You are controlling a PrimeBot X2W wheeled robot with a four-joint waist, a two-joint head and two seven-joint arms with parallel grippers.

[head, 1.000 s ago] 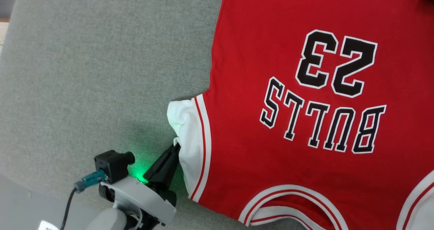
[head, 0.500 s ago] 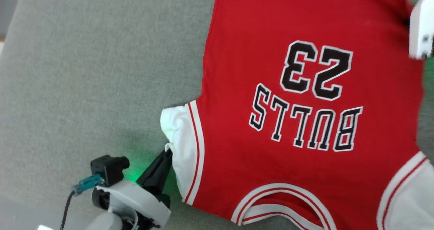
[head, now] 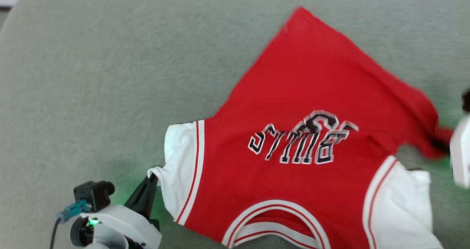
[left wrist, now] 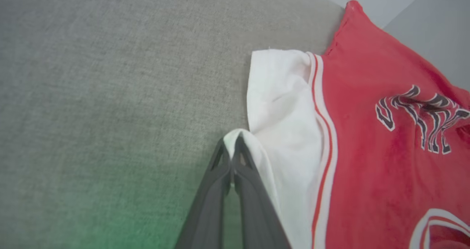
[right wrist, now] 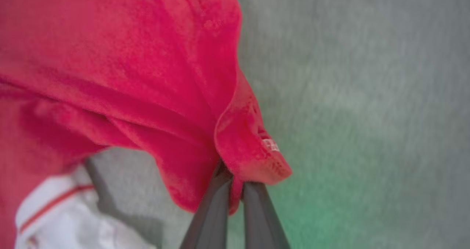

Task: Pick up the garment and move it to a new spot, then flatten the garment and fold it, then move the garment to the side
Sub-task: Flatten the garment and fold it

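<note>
At right, pincer [right wrist: 235,182] now grips garment [head: 312,87].

On the garment [head: 315,94], one row of black block letters [head: 293,146] outlined in white crosses the red chest. From the head view it stands upside down and slanted, blurred, and reads "BULLS". Just on its far side a fold crumples a second row of characters [head: 325,121]; only curved black scraps show, unreadable. A tiny white mark [right wrist: 270,145] on the red hem is too blurred to read.
</note>
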